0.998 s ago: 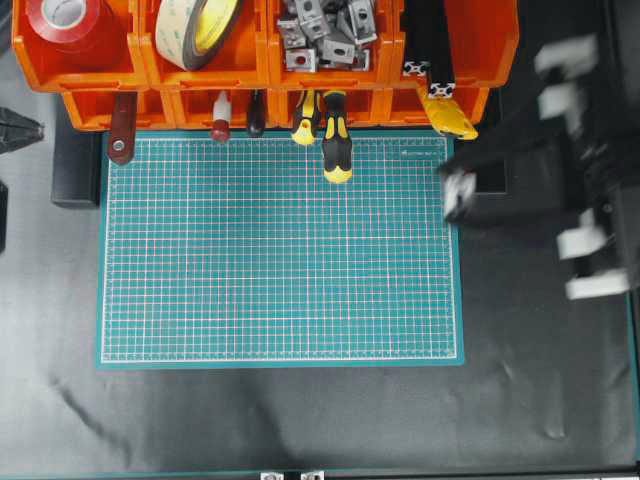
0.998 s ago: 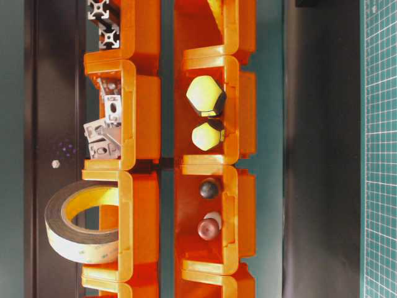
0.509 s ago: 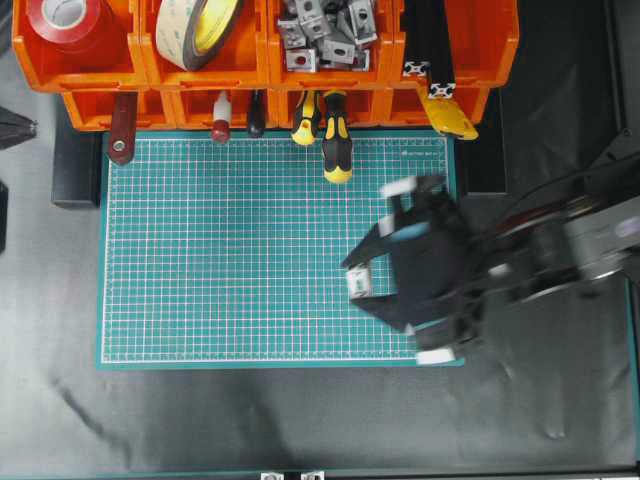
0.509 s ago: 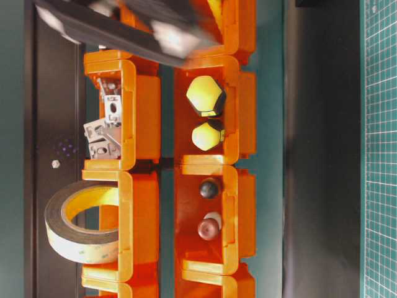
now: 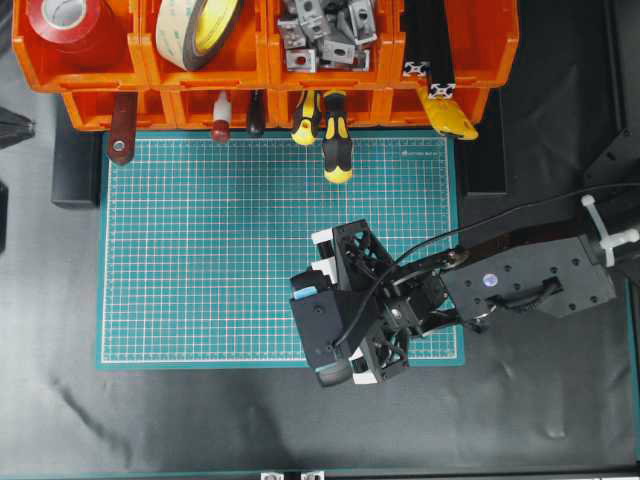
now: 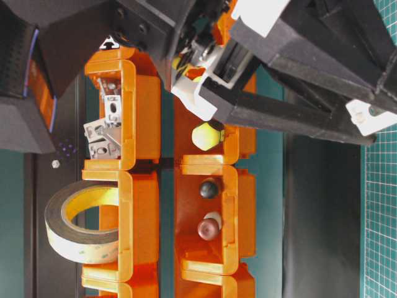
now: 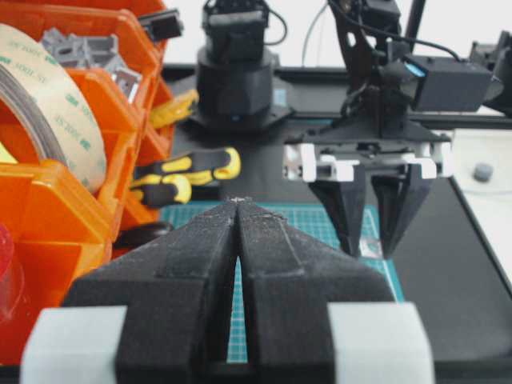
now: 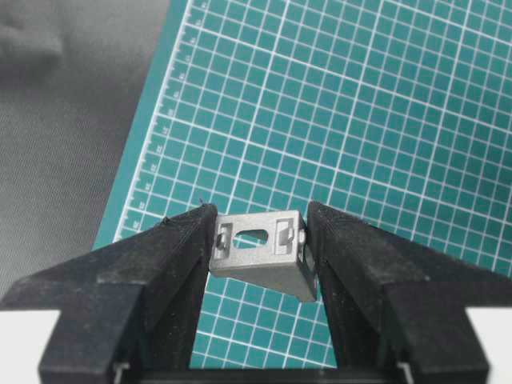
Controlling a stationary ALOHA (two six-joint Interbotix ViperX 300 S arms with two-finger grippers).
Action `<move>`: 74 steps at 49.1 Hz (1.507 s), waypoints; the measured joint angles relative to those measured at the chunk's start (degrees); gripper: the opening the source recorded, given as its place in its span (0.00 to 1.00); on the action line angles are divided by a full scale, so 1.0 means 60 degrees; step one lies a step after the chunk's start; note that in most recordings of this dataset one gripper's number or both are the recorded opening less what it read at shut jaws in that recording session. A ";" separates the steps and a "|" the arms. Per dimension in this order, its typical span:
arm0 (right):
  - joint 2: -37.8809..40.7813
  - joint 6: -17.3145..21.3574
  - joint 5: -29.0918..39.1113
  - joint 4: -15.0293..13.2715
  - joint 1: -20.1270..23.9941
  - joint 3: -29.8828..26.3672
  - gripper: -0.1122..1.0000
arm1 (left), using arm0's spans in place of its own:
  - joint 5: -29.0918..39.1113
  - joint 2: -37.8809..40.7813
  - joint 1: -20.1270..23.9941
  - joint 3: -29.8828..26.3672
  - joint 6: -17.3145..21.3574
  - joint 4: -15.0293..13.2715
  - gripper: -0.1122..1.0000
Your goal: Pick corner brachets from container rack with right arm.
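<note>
My right gripper (image 8: 258, 222) is shut on one silver-grey corner brachet (image 8: 260, 254), pinched by its sides between both black fingers, slotted face up. It hangs over the green cutting mat (image 5: 200, 250) a little front-right of the mat's centre, where the right arm's gripper (image 5: 348, 308) points down. The left wrist view shows that gripper (image 7: 372, 250) just above the mat. More corner brachets (image 5: 325, 35) lie heaped in a top bin of the orange container rack (image 5: 100, 108). My left gripper (image 7: 238, 203) is shut and empty, high up beyond the mat's left side.
Yellow-black screwdrivers (image 5: 335, 145) and other tool handles stick out of the lower bins over the mat's far edge. Tape rolls (image 5: 200, 30) and black profiles (image 5: 428, 50) fill neighbouring top bins. Black cloth surrounds the mat.
The right arm has swung from beside the rack's right end down and left over the mat's front right part. It now blocks the top of the table-level view. Jaw spacing looks unchanged.
</note>
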 measured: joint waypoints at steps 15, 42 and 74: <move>0.0029 0.0000 0.0000 0.0000 -0.0015 0.0015 0.45 | 0.0015 0.0000 0.0000 -0.0015 0.0015 0.0000 0.10; 0.0029 0.0059 -0.0146 0.0000 -0.0234 0.0000 0.81 | 0.0015 0.0059 -0.0044 -0.0015 0.0015 0.0000 0.10; -0.2666 0.0439 -0.0308 0.0132 0.0264 0.0732 0.78 | 0.0044 -0.0073 -0.0469 0.0000 -0.0015 0.0000 0.10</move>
